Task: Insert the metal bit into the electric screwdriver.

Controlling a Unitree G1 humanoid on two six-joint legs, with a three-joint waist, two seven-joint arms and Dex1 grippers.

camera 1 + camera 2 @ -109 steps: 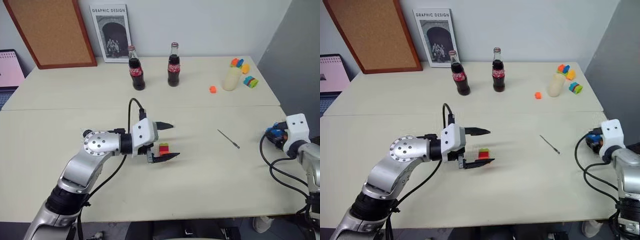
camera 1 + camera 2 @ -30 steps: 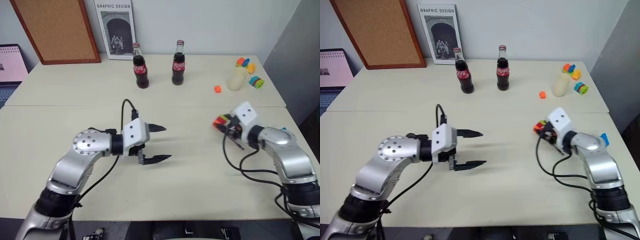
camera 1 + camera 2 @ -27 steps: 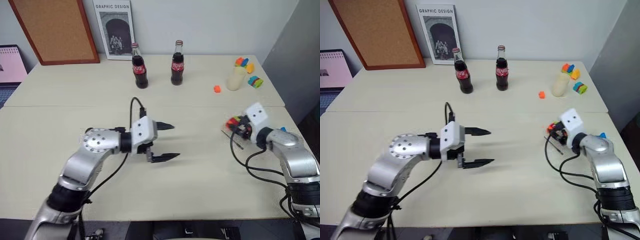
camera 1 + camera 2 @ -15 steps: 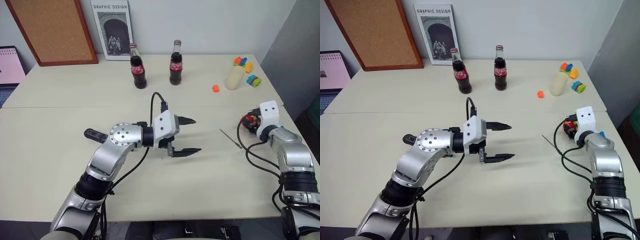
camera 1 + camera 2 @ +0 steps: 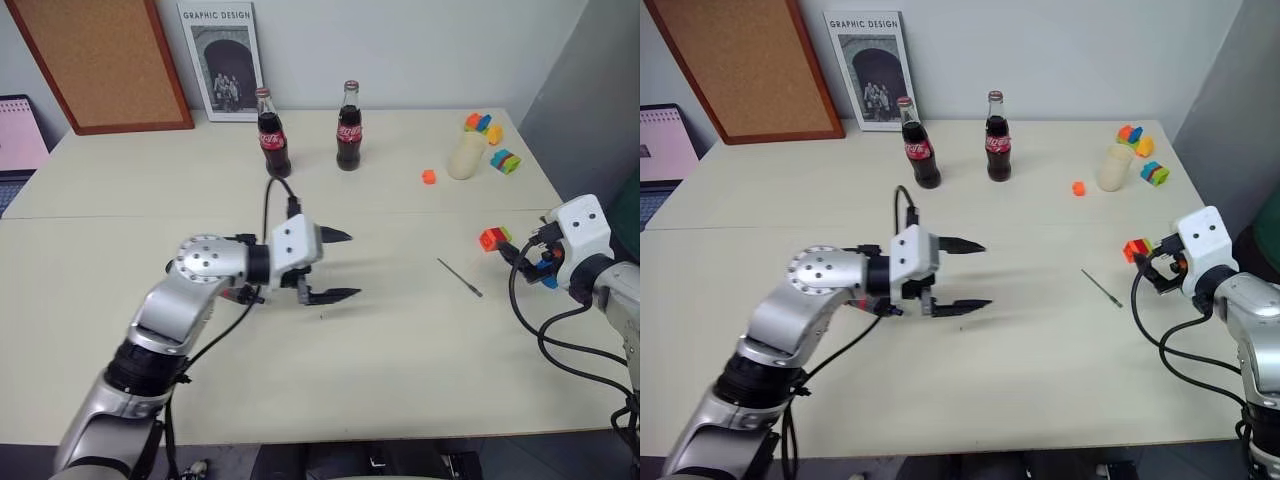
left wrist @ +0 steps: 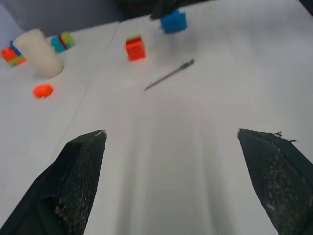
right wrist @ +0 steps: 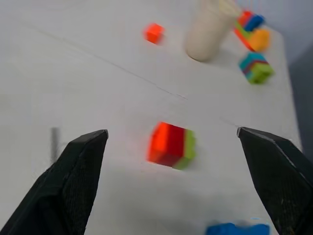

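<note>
Pale table point(image 5: 120, 190) against a grey wall, with a cork board point(image 5: 100, 60) and a poster point(image 5: 222, 58) leaning at the back.

Head views: two cola bottles point(image 5: 272, 147) stand at the rear; a cream cup point(image 5: 464, 156) and coloured blocks point(image 5: 484, 124) sit at the far right. The metal bit point(image 5: 458, 277) lies flat on the table, well apart from both arms. Your left gripper point(image 5: 332, 266) hovers mid-table, jaws spread wide and empty. The right gripper point(image 5: 1155, 265) is near the table's right edge; a red-and-green block point(image 5: 491, 239) lies just beside it.

Left wrist view: both fingers stand far apart with nothing between them; the bit lies ahead, beyond it the red block and a blue piece point(image 6: 173, 22).

Right wrist view: fingers wide apart, empty, red-and-green block on the table between them and beyond. A short grey streak point(image 7: 55, 138) is probably the bit's end; too blurred to be sure.

Risks: the bit is thin and flat on the table, so wide jaws may roll it or skid over it. The nearby block could be knocked.

Hard to make out: I see no electric screwdriver on the table. The blue piece is cut off, identity unclear.
</note>
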